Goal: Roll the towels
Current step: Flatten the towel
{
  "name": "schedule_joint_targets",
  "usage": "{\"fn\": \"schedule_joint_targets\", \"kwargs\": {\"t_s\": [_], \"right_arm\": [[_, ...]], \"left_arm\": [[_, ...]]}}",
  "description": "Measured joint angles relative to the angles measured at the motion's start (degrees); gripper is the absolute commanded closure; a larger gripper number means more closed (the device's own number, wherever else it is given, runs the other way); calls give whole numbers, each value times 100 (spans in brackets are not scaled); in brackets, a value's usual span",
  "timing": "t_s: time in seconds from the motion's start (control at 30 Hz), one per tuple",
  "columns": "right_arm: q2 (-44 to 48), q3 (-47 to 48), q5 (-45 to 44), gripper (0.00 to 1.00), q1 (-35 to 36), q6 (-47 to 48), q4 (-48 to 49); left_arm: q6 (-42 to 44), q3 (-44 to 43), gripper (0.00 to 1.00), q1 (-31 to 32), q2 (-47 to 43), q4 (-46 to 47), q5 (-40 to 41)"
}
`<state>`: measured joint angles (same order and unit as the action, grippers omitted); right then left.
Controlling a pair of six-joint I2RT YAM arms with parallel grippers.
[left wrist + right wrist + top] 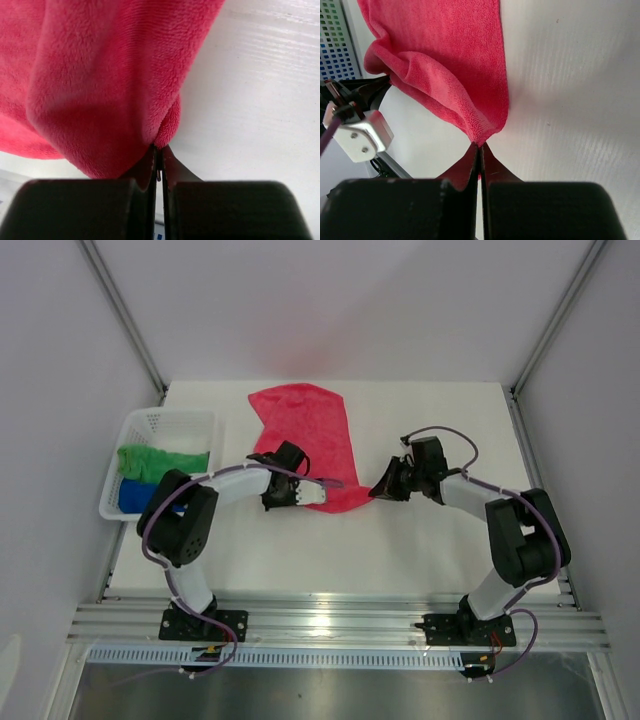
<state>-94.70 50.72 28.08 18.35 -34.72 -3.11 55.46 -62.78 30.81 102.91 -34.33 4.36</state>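
Note:
The pink-red towel (300,425) lies on the white table, running from the back middle down to a bunched near edge (345,500). My left gripper (330,485) is shut on that near edge from the left; in the left wrist view the towel (100,75) hangs in a fold from the closed jaws (159,149). My right gripper (377,491) is shut on the towel's near right corner (481,135), and its tips (480,146) pinch the cloth. The green towel (160,460) and the blue towel (135,495) sit rolled in the basket.
A white mesh basket (165,417) stands at the table's left edge, beside the left arm's elbow. Metal frame posts rise at both back corners. An aluminium rail (330,615) runs along the near edge, where the arm bases are bolted.

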Motion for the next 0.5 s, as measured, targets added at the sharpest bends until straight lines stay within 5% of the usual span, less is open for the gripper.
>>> {"fn": "schedule_joint_targets", "kwargs": {"t_s": [0.23,0.5], "right_arm": [[280,-92,-44,100,-9,70,-175],[1027,-120,-125,100,365,455,-1126]], "left_arm": [[-577,-168,99,-291,-203,-308,-667],[-925,72,99,-592,-1891,-1200,-1810]]}}
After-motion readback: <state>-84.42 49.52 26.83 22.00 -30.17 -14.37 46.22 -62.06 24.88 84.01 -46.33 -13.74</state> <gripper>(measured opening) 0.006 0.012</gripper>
